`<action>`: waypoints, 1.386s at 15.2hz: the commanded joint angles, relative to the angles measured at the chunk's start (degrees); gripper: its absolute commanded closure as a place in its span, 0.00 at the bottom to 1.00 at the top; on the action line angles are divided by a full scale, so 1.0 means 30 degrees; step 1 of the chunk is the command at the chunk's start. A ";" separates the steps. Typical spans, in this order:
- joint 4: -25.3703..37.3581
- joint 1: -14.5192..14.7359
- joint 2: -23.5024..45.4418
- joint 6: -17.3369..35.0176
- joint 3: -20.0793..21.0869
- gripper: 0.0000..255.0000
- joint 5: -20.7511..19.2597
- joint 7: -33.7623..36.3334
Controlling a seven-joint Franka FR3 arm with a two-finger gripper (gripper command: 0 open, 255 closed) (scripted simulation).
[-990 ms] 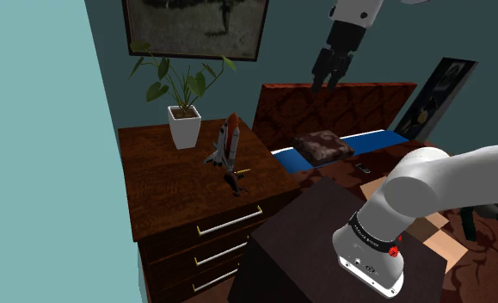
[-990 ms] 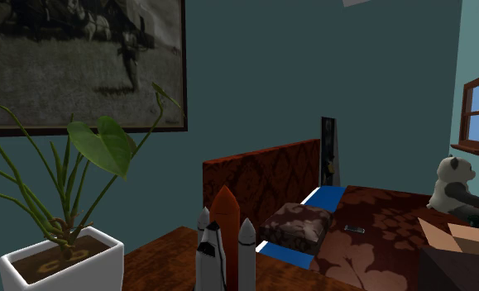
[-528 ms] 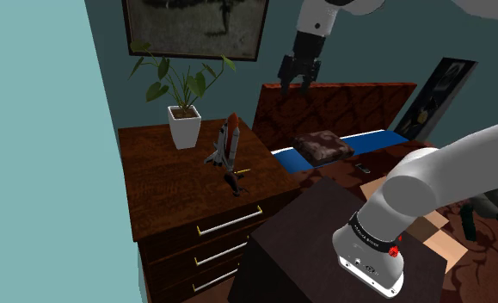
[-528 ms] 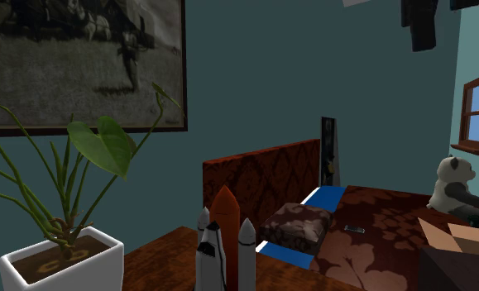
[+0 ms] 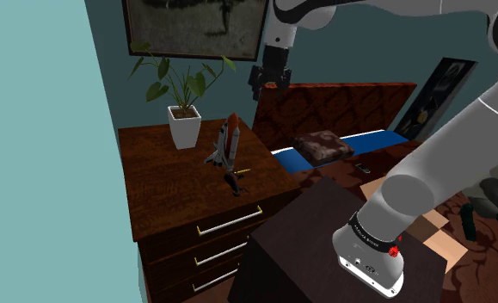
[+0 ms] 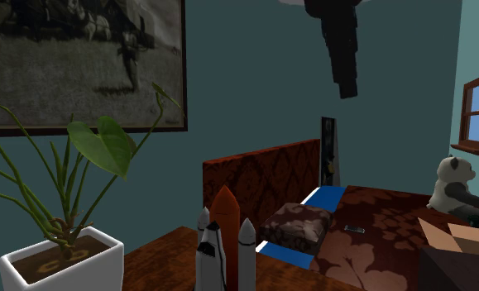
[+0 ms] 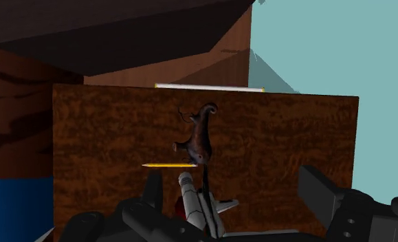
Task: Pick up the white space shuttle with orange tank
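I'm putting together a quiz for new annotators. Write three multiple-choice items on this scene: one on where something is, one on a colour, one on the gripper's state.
1. Where does the space shuttle stand? A on the bed; B on the dresser; C on the floor.
2. What colour is the plant's pot? A white; B red; C black.
3. How is the gripper? A shut on the space shuttle; B shut on a pencil; C open, in the air.
Answers: B, it stands upright on the dresser top near the pot; A, the pot is plain white; C, its fingers stand apart, well above the space shuttle.
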 commanded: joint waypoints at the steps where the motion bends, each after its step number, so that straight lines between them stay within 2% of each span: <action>1: 0.1049 -0.0077 0.1612 0.0298 0.0057 0.00 -0.0134 0.0593; 7: 0.4742 -0.0151 0.6424 0.0614 -0.0062 0.00 -0.0573 0.2208; 12: 0.8548 -0.0117 1.0519 0.0233 -0.0375 0.00 -0.0823 0.3385; 17: 1.3313 -0.0098 1.4886 -0.0827 -0.0765 0.00 -0.0910 0.4425; 21: 1.8237 -0.0131 1.8797 -0.2349 -0.1065 0.00 -0.0882 0.5199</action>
